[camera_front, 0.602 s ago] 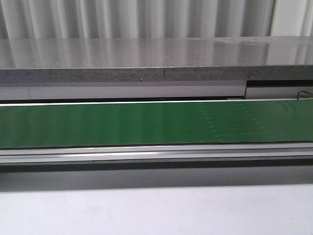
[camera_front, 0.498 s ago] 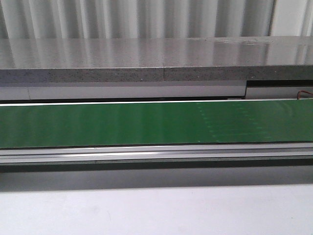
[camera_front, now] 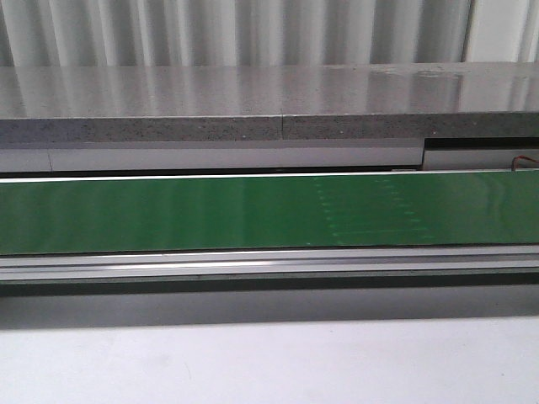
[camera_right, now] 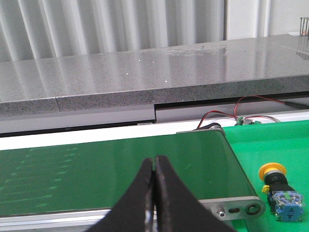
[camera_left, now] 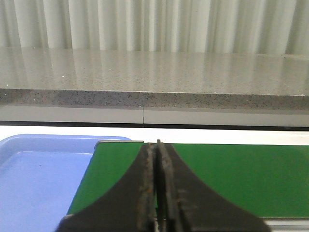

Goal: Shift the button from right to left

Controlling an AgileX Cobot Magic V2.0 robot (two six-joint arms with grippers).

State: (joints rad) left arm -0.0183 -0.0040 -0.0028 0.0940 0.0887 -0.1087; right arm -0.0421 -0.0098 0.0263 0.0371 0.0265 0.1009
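While tools rest closed, blue tray empty, button outside.

Only the grippers show, nothing else of the bot is in frame, and the front cam has no arm in it at all.

Left gripper: two black fingers, matte, wide at the base w/ a curved flare, tapering to narrow tips. Inner faces look worn, w/ brownish rusty-looking specks along the seam, and a thin pale line runs down the middle between them.

Right gripper: same deal, black, smooth, curved outer edges narrowing to rounded tips. Cleaner than the left. Small whitish scuff low on the inner edge.

No cables, screws or markings visible on either.
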